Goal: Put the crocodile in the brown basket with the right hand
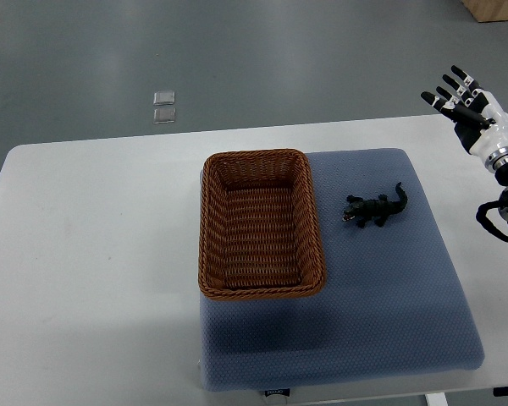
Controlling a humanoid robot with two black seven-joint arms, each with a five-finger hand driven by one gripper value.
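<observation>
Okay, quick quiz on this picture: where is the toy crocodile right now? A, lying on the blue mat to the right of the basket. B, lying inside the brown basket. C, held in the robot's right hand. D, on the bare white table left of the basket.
A: the crocodile lies on the blue mat, apart from the brown basket and to the right of it, while the right hand is raised with fingers spread, holding nothing.

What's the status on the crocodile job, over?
Right robot hand open, raised at far right. Crocodile on blue mat, beside brown basket, untouched. Path clear.
</observation>
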